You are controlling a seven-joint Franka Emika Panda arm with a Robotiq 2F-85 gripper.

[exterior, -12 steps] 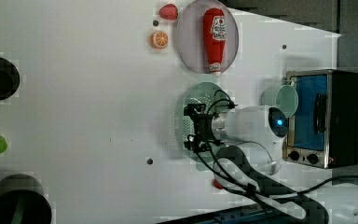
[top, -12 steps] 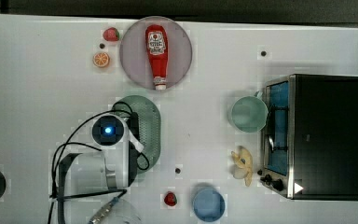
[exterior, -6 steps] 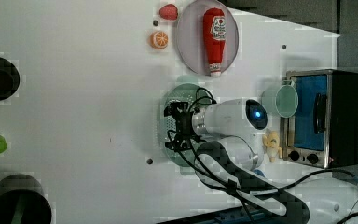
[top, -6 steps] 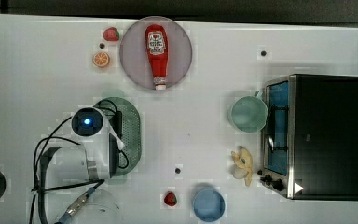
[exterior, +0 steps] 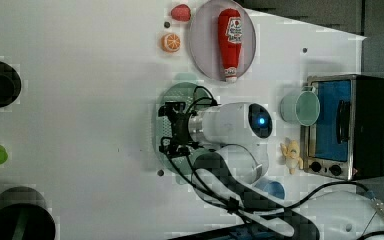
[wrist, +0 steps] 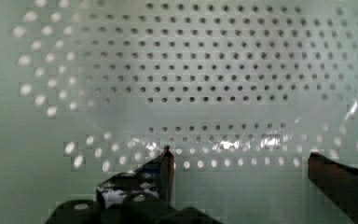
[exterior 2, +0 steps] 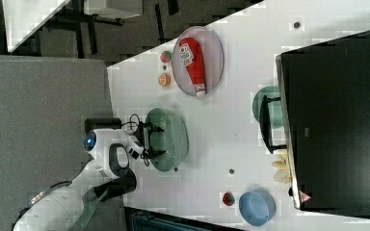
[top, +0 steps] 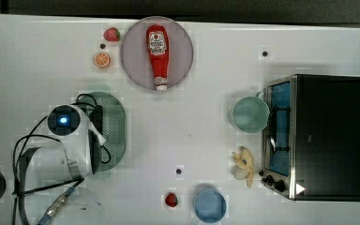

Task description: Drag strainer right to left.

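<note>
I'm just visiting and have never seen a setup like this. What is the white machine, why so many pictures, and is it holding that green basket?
It is a robot arm whose gripper acts as a two-fingered hand. Three cameras watch the white table from different sides; a fourth sits on the wrist, looking past the fingers. The gripper is lowered into the strainer, its jaws wide open, gripping nothing. Also there: a ketchup bottle on a plate, a cup, a toaster oven and a blue bowl.

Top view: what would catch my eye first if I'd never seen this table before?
Probably the red ketchup bottle lying on a round plate near the top view's top edge. Next, the white robot arm at the top view's left, its open gripper over a mint-green strainer.
</note>
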